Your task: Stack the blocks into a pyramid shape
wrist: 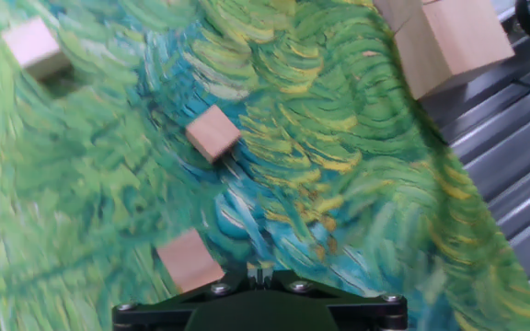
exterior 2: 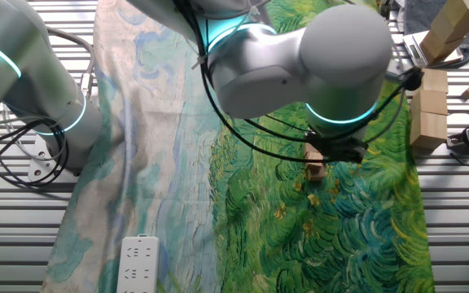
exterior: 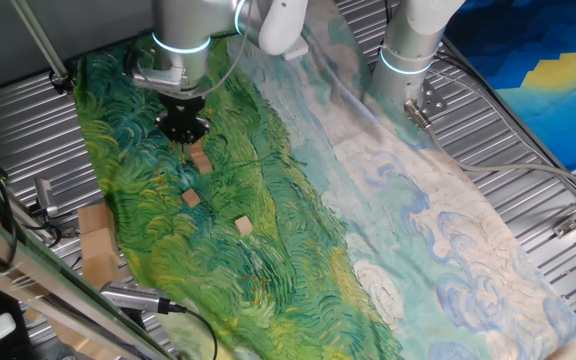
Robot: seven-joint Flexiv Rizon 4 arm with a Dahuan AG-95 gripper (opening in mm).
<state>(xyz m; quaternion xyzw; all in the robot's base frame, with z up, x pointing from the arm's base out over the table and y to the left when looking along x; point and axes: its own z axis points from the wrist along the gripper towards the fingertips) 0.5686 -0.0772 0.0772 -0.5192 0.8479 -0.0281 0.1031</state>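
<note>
Four small light-brown wooden blocks lie on the green part of the painted cloth, two of them touching. In the hand view three of them show: the near block, the middle block and the far block. One fixed view shows the same ones: near block, middle block, far block. My gripper hangs just above and beside the near block, not touching it. Its fingertips stand together, shut, with nothing between them. In the other fixed view the arm hides most of the gripper; two touching blocks show beside it.
Larger tan wooden pieces sit off the cloth's edge on the ribbed metal table; they show as larger tan pieces in the other fixed view. A second arm's base stands at the back. A power strip lies on the cloth.
</note>
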